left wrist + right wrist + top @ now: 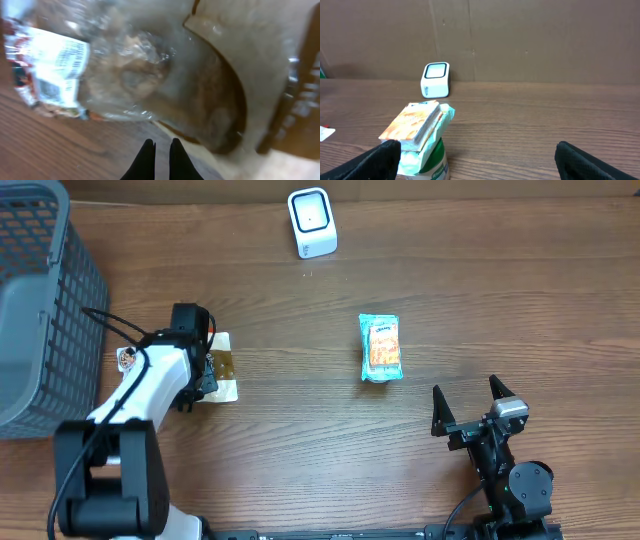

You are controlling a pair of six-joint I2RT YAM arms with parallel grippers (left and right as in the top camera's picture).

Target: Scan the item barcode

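The item is a clear plastic packet [226, 370] with brownish contents and a white printed label [60, 65]. It lies on the table at the left and fills the left wrist view, blurred. My left gripper [207, 366] sits at the packet's near edge. Its black fingertips [148, 150] are shut just short of the packet's pale thin rim. The white scanner [312, 222] stands at the back centre and also shows in the right wrist view [436, 79]. My right gripper [467, 390] rests open near the front right, its fingers wide apart [480, 160] and holding nothing.
A green and orange snack packet [381, 347] lies mid-table, just ahead and left of the right gripper [420, 132]. A grey mesh basket [40, 300] stands at the far left edge. A brown cardboard wall [520, 35] backs the table.
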